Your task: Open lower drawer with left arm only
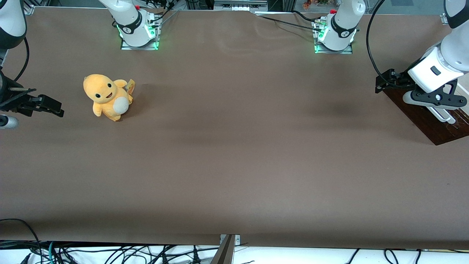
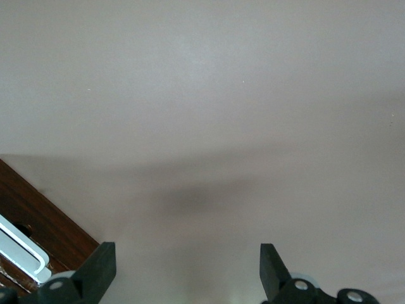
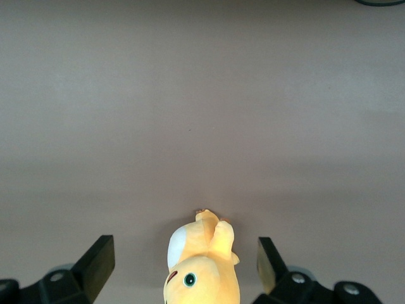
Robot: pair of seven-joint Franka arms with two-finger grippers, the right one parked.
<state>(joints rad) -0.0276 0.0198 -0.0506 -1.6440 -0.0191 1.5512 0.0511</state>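
The lower drawer's dark brown wood front point(image 1: 428, 123) shows at the working arm's end of the table, partly under the left arm point(image 1: 439, 68). Its silver bar handle point(image 1: 446, 116) pokes out below the arm's wrist. My left gripper point(image 1: 384, 81) hangs over the table just off the wood front's corner, farther from the front camera than the handle. In the left wrist view the gripper point(image 2: 186, 253) is open with only bare table between its fingers point(image 2: 101, 263); the wood front point(image 2: 44, 221) and the handle point(image 2: 22, 253) lie beside one finger, apart from it. The drawer's inside is hidden.
An orange plush toy point(image 1: 108, 97) sits toward the parked arm's end of the table and also shows in the right wrist view point(image 3: 202, 266). The brown table mat point(image 1: 234, 146) spreads between it and the drawer. Two arm bases point(image 1: 335, 35) stand farthest from the front camera.
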